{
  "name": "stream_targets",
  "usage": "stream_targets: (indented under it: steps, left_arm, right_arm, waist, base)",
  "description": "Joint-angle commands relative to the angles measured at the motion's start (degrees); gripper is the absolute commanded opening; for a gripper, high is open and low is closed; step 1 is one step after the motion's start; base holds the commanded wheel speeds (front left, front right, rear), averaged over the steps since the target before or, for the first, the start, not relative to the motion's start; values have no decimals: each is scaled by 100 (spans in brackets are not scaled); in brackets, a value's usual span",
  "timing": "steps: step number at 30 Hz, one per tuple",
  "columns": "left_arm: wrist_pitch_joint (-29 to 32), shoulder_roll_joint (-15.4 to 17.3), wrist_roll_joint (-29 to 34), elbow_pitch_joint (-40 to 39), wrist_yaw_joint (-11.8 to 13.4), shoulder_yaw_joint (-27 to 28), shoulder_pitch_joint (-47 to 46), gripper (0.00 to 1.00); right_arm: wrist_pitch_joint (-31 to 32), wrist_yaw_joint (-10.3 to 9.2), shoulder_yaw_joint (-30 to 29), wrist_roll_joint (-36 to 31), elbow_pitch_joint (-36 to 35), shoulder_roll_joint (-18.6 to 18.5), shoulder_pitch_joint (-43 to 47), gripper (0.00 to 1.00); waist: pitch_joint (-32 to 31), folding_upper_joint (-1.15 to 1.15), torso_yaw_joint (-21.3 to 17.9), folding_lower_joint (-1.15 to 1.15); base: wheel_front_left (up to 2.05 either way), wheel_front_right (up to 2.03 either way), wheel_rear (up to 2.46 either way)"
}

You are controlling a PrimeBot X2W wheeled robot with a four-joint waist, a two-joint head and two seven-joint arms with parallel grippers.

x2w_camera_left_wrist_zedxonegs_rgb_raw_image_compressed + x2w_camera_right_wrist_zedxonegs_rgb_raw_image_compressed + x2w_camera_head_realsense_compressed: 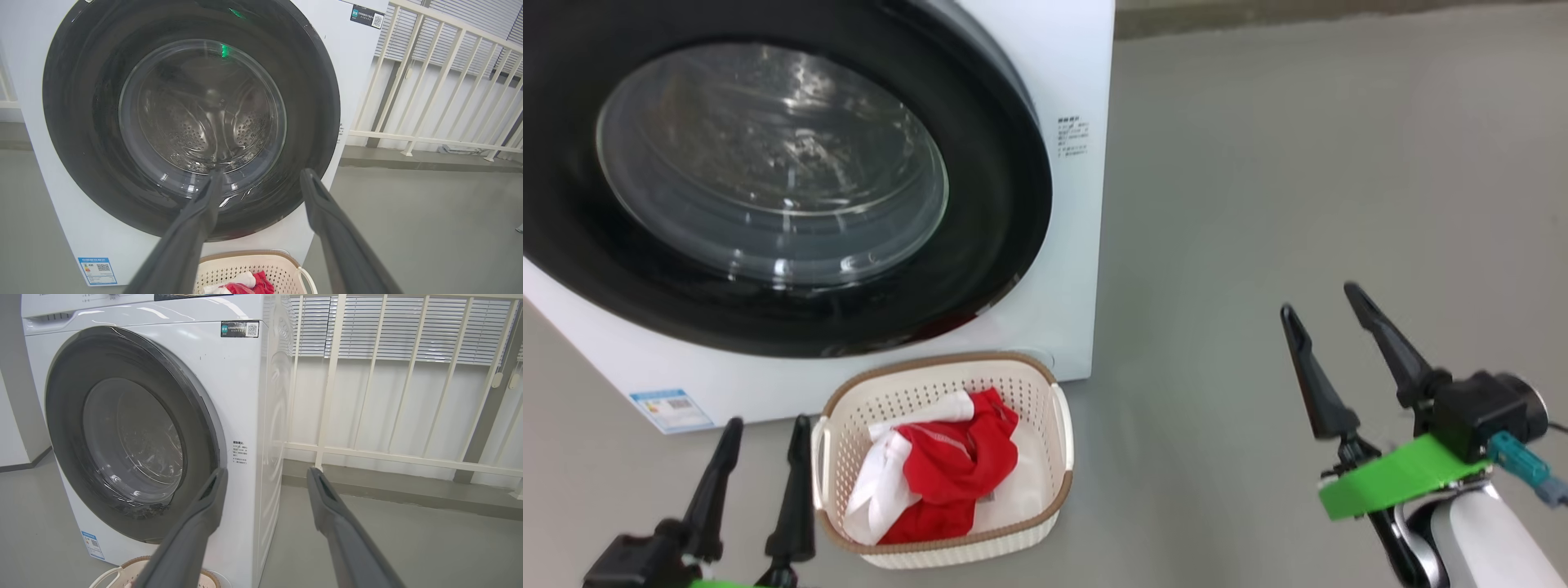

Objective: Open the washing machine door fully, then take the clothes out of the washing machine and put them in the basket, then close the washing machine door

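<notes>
1. Left gripper: its two dark fingers stand apart with bare floor between them. They hold nothing and touch nothing. It sits low at the head view's left, just beside the basket's left handle, tips aimed at the machine front.
2. Right gripper: fingers spread wide and empty, with a green bracket at the wrist. It hangs over open floor, well apart from the basket and the machine.
3. Basket: cream and perforated, with a brown rim. It stands upright on the floor just before the machine's lower right corner, under the door.
4. Clothes: a red piece and a white piece heaped together inside the basket, lying toward its left side.
5. Door: black rim around a clear glass bowl, shut flat against the machine front. The left wrist view shows the perforated drum through the glass.
6. Machine: white, with a blue label low on its front.
7. Floor: grey and smooth.
8. Railing: pale bars behind and beside the machine.
</notes>
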Motion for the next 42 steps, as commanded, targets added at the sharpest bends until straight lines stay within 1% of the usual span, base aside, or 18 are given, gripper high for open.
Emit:
stream_targets:
  steps: [1,9,15,25,29,30,35,37,40,42]
  left_arm:
    - [-45,115,51,-158,-20,247,-40,100]
    - [-45,125,164,-292,-31,368,152,100]
    - [-45,66,239,-321,10,448,276,100]
    - [-45,23,261,-334,-38,400,332,100]
    - [-43,28,258,-357,-94,333,325,100]
    - [2,-51,189,-173,-55,142,471,0]
    - [50,-209,153,180,-52,57,527,0]
    - [85,-217,42,196,-63,76,509,0]
    - [137,-229,-129,215,-79,102,486,0]
    - [170,-237,-244,226,-91,119,475,0]
  right_arm:
    - [-36,-21,53,70,-184,-29,9,100]
    - [-36,-21,-69,65,-320,-9,297,100]
    - [-36,-21,-173,63,-371,34,472,100]
    - [-36,-21,-223,78,-382,46,596,100]
    - [-36,-21,-208,128,-370,55,609,100]
    - [1,1,-313,114,-206,107,699,0]
    - [13,2,-291,149,141,250,904,0]
    - [43,2,-303,271,145,253,897,0]
    - [91,1,-322,459,146,258,890,0]
    - [122,1,-334,584,147,261,888,0]
  waist:
    - [-111,0,-43,0]
    - [-219,0,-31,0]
    - [-266,0,-7,0]
    - [-307,0,-22,0]
    - [-306,0,-23,0]
    - [-308,0,-23,0]
    - [-308,0,-22,0]
    - [-306,0,-16,1]
    - [-310,0,-6,11]
    - [-313,0,0,12]
  base:
    - [0,0,0]
    - [0,0,0]
    - [0,0,0]
    - [0,0,0]
    - [0,0,0]
    - [0,0,0]
    - [0,0,0]
    - [0,0,0]
    - [0,0,0]
    - [0,0,0]
